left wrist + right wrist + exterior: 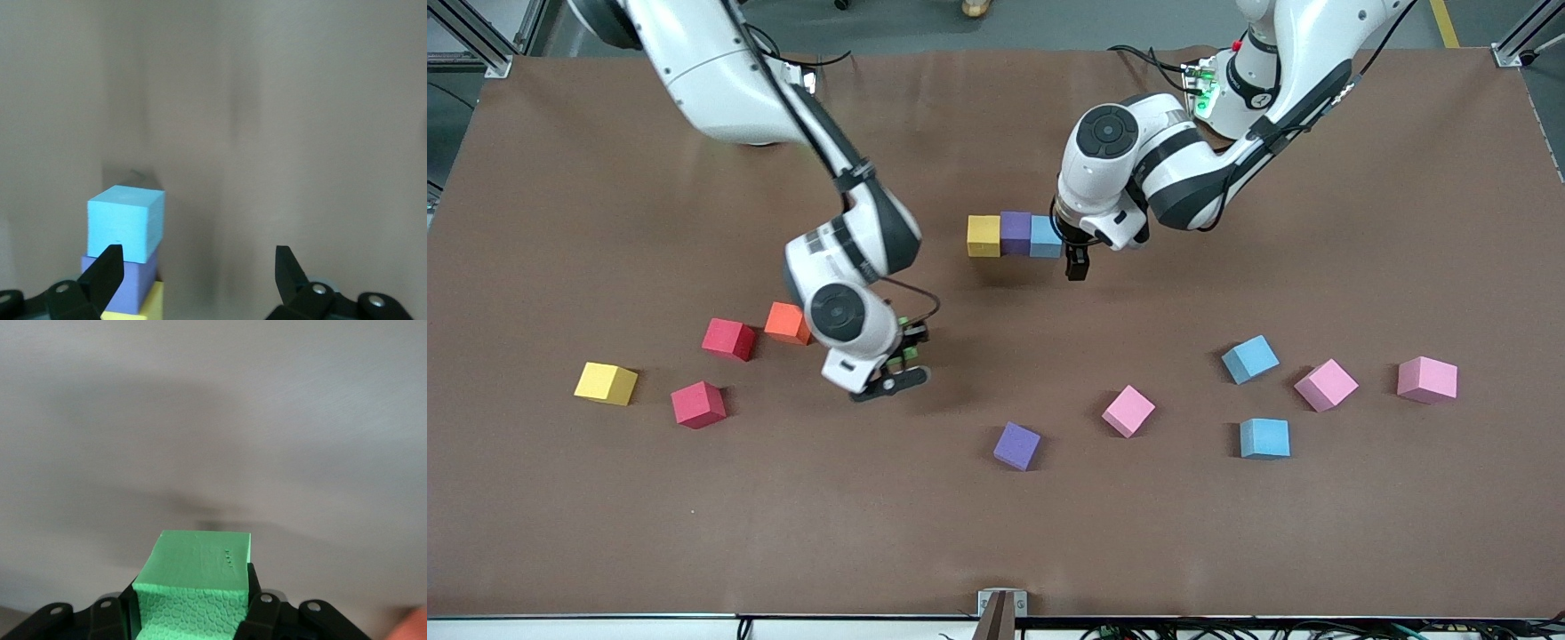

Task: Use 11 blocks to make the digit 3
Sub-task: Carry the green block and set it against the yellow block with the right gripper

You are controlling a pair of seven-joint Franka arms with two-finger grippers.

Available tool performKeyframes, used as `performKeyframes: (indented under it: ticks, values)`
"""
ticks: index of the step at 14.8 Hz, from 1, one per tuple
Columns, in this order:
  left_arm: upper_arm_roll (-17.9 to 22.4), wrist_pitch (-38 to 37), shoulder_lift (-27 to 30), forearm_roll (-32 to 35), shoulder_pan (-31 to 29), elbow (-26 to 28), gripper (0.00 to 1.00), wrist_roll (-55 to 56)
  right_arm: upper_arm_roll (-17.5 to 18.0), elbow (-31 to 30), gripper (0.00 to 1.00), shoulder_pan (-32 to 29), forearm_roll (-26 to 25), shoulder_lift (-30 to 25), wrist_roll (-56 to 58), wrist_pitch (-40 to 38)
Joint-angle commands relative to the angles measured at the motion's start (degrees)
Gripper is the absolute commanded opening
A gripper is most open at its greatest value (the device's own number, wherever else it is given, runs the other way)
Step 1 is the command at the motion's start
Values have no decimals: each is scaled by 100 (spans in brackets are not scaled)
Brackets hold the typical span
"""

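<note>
Right wrist view shows my right hand (193,613) clamped on the green block (195,587); my left hand (200,273) gapes wide, empty, beside the blue block (125,221).

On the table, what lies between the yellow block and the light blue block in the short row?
A purple block lies between the yellow block and the light blue block, touching both; the front view shows it.

I get the front view from high across the table (996,551), facing both bases. My wrist views sit close, looking down — the left shares the blue-purple-yellow row (1015,235) with it.
</note>
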State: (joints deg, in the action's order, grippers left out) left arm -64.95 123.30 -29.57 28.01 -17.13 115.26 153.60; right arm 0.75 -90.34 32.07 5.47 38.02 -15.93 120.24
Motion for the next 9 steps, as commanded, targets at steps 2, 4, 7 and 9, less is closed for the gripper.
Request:
performKeyframes:
  ticks: [2, 4, 7, 9]
  values:
    - [-35, -921, -549, 178, -229, -1074, 100, -1091, -40, -256, 20, 571, 24, -84, -1130, 385]
    - [-18, -1123, -629, 178, -405, -1339, 100, -1926, -14, -562, 20, 800, 24, -84, -1473, 858]
    - [341, -1142, -699, 178, -458, -1708, 100, -3454, -23, -880, 20, 1151, 24, -93, -1904, 1326]
    - [728, -1133, -936, 222, -327, -2041, 100, -4404, -5, -985, 20, 1275, 24, -119, -2098, 1344]
